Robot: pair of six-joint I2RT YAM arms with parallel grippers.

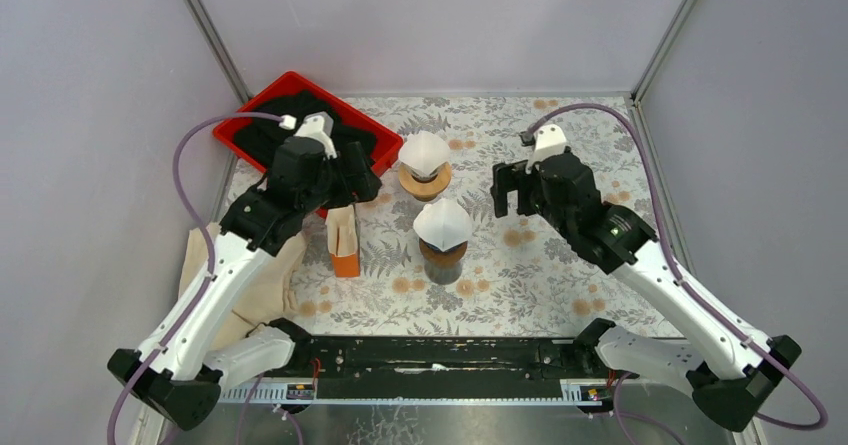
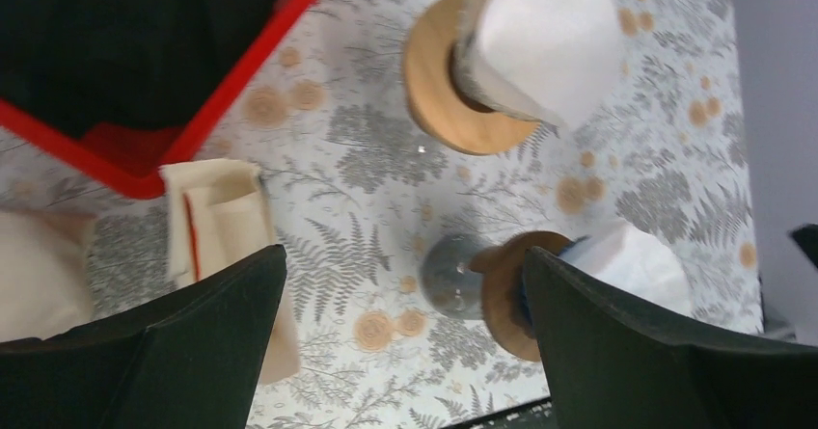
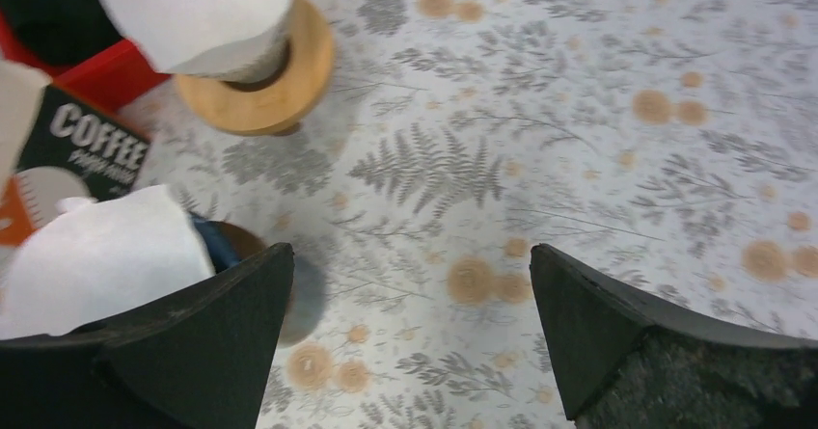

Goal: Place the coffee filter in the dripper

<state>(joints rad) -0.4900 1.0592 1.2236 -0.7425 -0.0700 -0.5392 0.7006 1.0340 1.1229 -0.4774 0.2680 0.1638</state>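
Observation:
Two drippers stand on the floral table, each with a white paper filter in it. The far dripper [image 1: 424, 180] has a wooden collar and holds a filter [image 1: 424, 152]. The near dripper [image 1: 442, 255] stands on a clear glass base and holds a filter [image 1: 443, 223]. My left gripper [image 1: 352, 180] is open and empty, left of both drippers, above the filter box [image 1: 343, 240]. My right gripper [image 1: 508, 197] is open and empty, to their right. The left wrist view shows my gripper [image 2: 403, 255], the far filter [image 2: 550, 39] and the near filter [image 2: 637, 260]. The right wrist view shows my gripper [image 3: 410, 251] and both filters [image 3: 198, 10] [image 3: 101, 255].
A red tray [image 1: 372, 135] with black contents sits at the back left. A beige cloth [image 1: 250, 285] lies at the left edge. The coffee filter box also shows in the right wrist view [image 3: 82, 149]. Grey walls close in the table.

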